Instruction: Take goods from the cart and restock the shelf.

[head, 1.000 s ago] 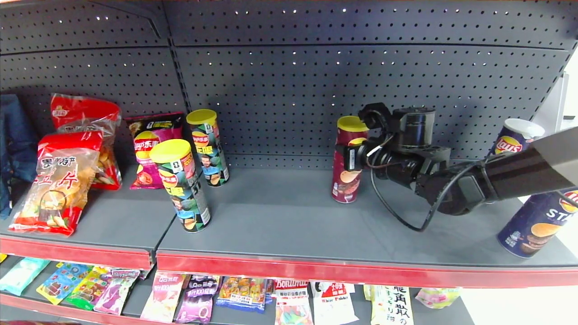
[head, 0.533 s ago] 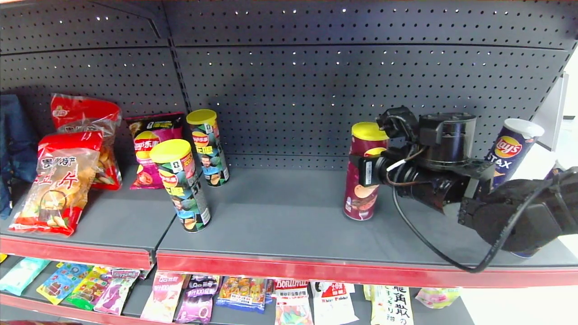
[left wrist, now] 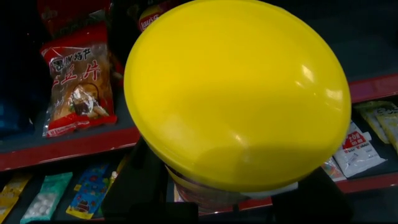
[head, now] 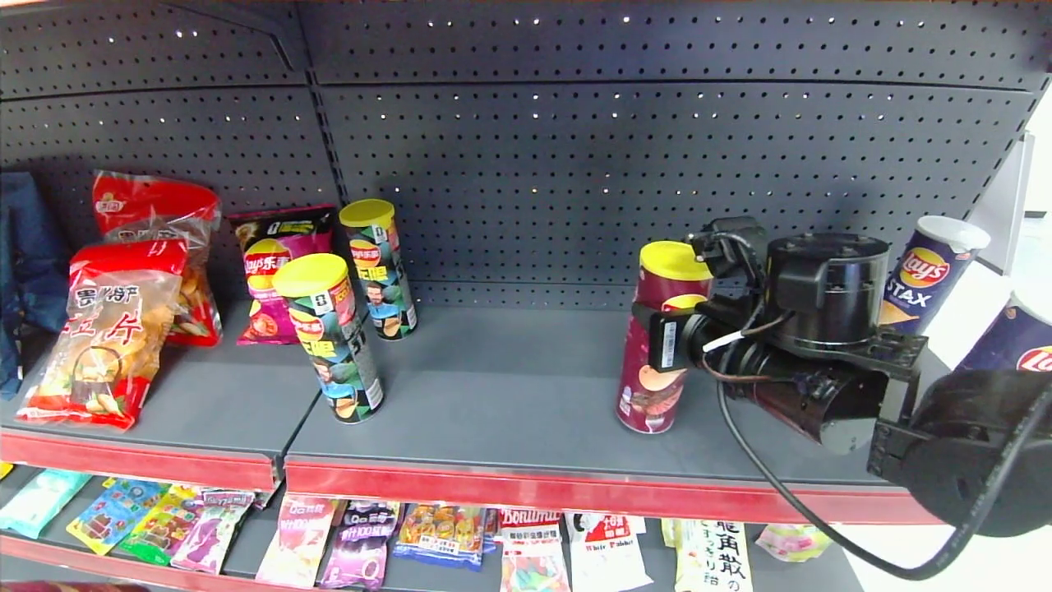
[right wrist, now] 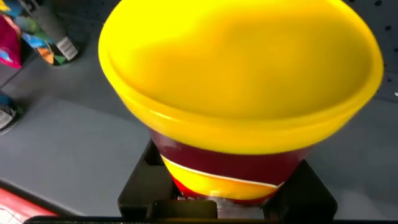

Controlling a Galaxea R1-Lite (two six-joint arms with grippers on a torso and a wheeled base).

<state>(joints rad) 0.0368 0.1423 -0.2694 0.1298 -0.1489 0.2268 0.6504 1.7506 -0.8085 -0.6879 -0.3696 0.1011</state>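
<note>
My right gripper [head: 662,345] is clamped on the maroon can [head: 653,399], which is upright with its base on the shelf, back from the front lip, so letting go now should leave it standing; left gripper [left wrist: 224,196] grips a second can [left wrist: 236,93].

A dark blue bundle [head: 29,263], perhaps fabric, sits far left.

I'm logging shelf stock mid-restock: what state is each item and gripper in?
Maroon can: upright, lidded, gripped by right gripper.
Left gripper: shut on a yellow-lidded can.
Front green can: upright, lidded.
Back green can: upright, lidded.
Blue can: upright, lidded.
Front red bag: leaning back.
</note>
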